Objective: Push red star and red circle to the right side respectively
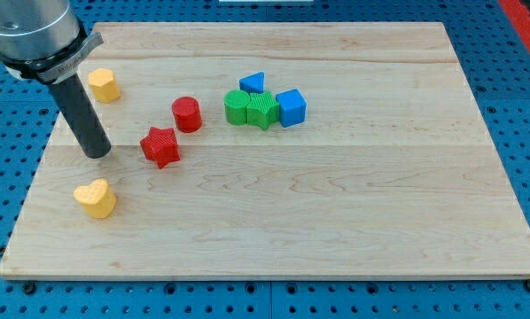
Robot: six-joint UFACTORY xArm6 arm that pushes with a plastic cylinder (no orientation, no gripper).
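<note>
The red star (160,146) lies on the wooden board (336,221) left of the middle. The red circle (187,114), a short cylinder, stands just above and to the right of the star, a small gap apart. My tip (97,151) rests on the board to the left of the red star, about a block's width away, touching no block.
A yellow block (105,85) sits at the upper left. A yellow heart (96,198) lies below my tip. A cluster right of the red circle holds a green circle (237,107), a green block (263,112), a blue cube (291,107) and a blue triangle (253,82).
</note>
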